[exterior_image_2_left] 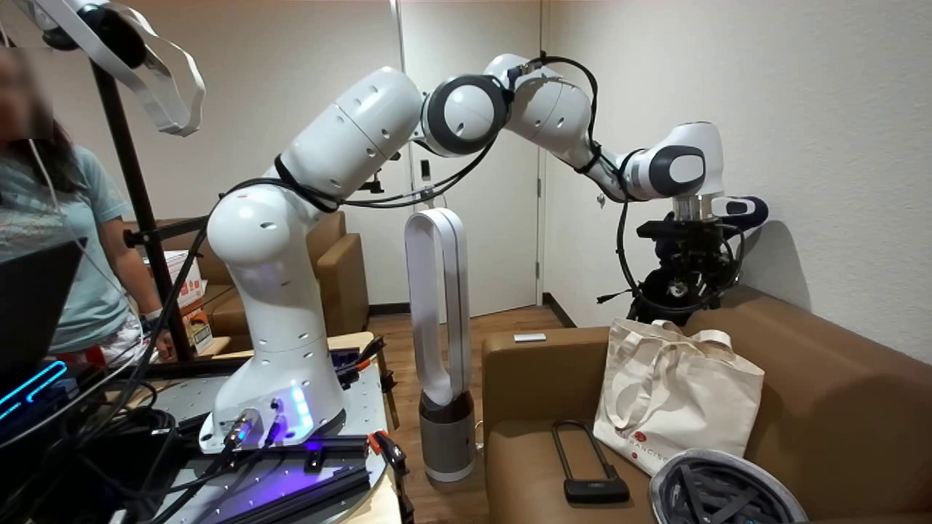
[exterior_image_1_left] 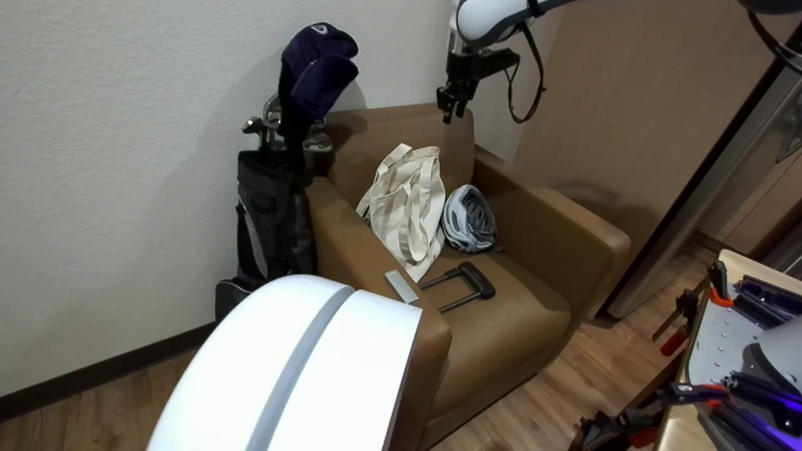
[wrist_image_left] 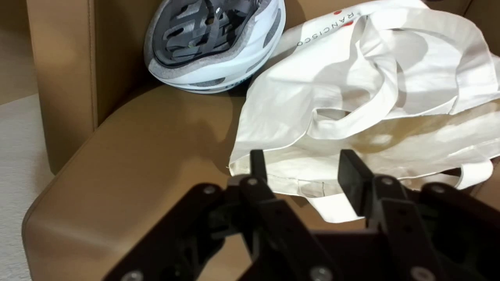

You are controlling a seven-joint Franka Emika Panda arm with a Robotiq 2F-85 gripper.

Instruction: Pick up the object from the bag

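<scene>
The cream cloth tote bag leans on the brown armchair, seen in both exterior views (exterior_image_1_left: 401, 210) (exterior_image_2_left: 692, 397). In the wrist view the bag (wrist_image_left: 281, 105) lies with its mouth open and its straps folded over the side. A yellowish-brown patch shows inside the mouth; I cannot tell whether it is an object or shading. No distinct object shows in the bag. My gripper (wrist_image_left: 302, 166) is open with nothing between its fingers. In an exterior view the gripper (exterior_image_1_left: 452, 114) hangs above the bag, near the chair's backrest, apart from it.
A white bike helmet (exterior_image_1_left: 468, 219) sits beside the bag. A black U-lock (exterior_image_2_left: 593, 473) lies on the seat of the armchair (exterior_image_1_left: 526, 313). A flat grey piece (exterior_image_1_left: 401, 286) lies on an armrest. A golf bag (exterior_image_1_left: 272, 213) stands by the wall. A fan (exterior_image_2_left: 445, 429) stands nearby.
</scene>
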